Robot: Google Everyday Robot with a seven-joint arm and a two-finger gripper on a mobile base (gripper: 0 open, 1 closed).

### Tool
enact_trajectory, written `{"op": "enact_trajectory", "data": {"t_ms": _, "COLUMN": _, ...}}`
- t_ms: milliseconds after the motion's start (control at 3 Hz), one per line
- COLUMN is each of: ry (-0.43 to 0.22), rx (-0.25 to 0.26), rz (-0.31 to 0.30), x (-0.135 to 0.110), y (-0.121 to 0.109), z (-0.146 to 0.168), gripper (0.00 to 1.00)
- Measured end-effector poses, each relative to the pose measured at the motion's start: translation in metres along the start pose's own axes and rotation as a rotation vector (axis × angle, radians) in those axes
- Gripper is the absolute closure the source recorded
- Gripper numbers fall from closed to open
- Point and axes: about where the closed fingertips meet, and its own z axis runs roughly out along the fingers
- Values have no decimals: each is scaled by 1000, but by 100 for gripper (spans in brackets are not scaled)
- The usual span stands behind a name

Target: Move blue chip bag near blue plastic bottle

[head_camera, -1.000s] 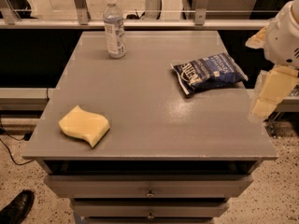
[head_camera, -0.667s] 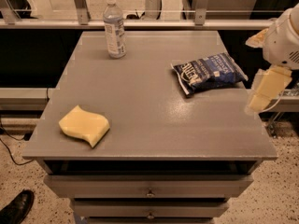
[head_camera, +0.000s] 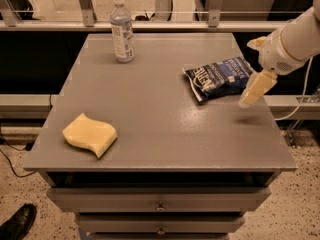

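The blue chip bag (head_camera: pixel 218 77) lies flat on the right half of the grey table (head_camera: pixel 150 114), its white lettering facing up. The blue plastic bottle (head_camera: pixel 121 30) stands upright near the table's far left edge, well away from the bag. My gripper (head_camera: pixel 248 73) hangs just above the table at the bag's right end, on a white arm (head_camera: pixel 292 41) that comes in from the right. It is open and holds nothing. One cream finger (head_camera: pixel 255 88) points down beside the bag's near right corner, and the other (head_camera: pixel 257 43) sits past its far right corner.
A yellow wavy sponge (head_camera: pixel 90 134) lies near the table's front left corner. A railing (head_camera: pixel 160 25) runs behind the table. Drawers (head_camera: pixel 160 201) sit under the tabletop. A black shoe (head_camera: pixel 17 223) is on the floor at the lower left.
My gripper has moved left, from off the table's right edge to the right end of the chip bag. The bag, bottle and sponge have not moved.
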Motion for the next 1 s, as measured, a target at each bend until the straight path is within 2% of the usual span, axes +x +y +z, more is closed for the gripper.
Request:
{"op": "enact_trajectory", "data": {"t_ms": 333, "ry": -34, "rx": 20, "rz": 15, "x": 4, "y": -19, "z": 36, "gripper": 0}}
{"op": "enact_trajectory", "data": {"t_ms": 667, "ry": -34, "rx": 24, "rz": 47, "x": 9, "y": -30, "z": 56, "gripper": 17}}
{"op": "enact_trajectory", "data": {"t_ms": 1000, "ry": -27, "rx": 34, "rz": 77, "x": 7, "y": -43, "z": 57, "gripper": 41}}
